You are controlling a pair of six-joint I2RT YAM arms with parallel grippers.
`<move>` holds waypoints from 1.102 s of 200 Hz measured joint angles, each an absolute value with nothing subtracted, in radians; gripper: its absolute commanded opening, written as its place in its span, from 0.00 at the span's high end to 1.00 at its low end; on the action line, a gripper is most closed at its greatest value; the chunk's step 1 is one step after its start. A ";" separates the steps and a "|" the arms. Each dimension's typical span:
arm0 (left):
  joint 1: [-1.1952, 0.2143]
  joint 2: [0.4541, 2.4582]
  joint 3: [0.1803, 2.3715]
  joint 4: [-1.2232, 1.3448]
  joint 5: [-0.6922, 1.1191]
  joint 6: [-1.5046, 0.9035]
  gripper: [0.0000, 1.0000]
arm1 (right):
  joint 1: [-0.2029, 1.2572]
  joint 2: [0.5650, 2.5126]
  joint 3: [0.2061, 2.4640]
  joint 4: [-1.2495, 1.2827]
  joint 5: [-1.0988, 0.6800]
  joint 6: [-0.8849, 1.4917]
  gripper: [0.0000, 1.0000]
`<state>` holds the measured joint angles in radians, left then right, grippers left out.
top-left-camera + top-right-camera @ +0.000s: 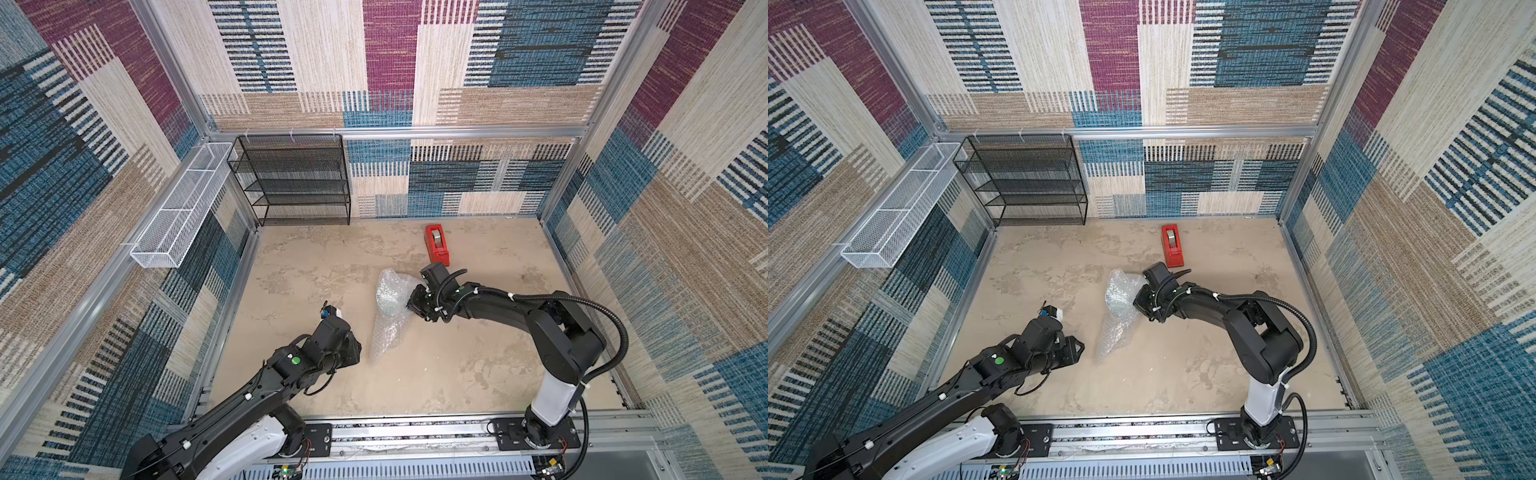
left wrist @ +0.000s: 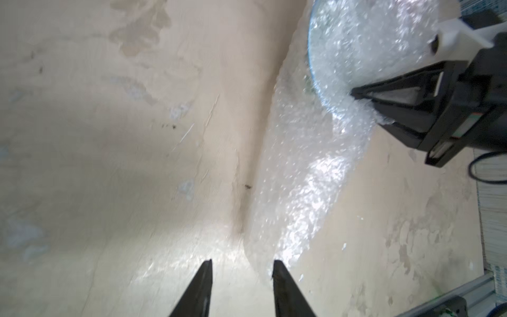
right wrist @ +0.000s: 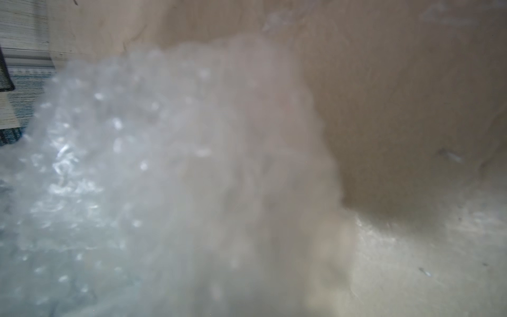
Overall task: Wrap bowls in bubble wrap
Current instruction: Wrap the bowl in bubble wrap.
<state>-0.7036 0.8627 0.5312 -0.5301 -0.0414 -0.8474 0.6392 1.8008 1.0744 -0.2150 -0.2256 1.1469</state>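
Two grippers, one bundle: the bubble wrap [image 1: 388,309] lies near the red tape dispenser [image 1: 437,245], on the robot's side of it, with the bowl [image 2: 356,49] showing faintly inside. Light, soft, slippery sheet, I'd say, over something breakable; best taken by its loose tail. The right gripper [image 1: 413,301] pinches wrap at the bowl's edge; the left gripper [image 2: 242,264] stands parted, empty, beside that tail

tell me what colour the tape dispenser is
The tape dispenser is red; it shows best in a top view.
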 measured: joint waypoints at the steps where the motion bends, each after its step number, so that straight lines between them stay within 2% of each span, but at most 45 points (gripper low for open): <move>1: -0.704 0.863 0.531 -0.531 -0.041 -0.849 0.57 | 0.639 1.801 1.074 -0.215 -0.226 1.148 0.92; 60: -0.724 1.008 0.528 -0.481 0.009 -0.863 0.56 | 0.640 1.825 1.106 -0.242 -0.236 1.173 0.91; 125: -0.729 1.021 0.474 -0.313 0.040 -0.847 0.47 | 0.640 1.840 1.130 -0.261 -0.243 1.173 0.92; 220: -0.739 1.216 0.474 -0.183 0.024 -0.831 0.48 | 0.640 1.853 1.138 -0.260 -0.252 1.172 0.91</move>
<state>-0.7395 1.2156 0.4744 -0.1829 0.0242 -0.8310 0.6403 1.8526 1.1381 -0.2600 -0.2523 1.1721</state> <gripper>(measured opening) 0.536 0.105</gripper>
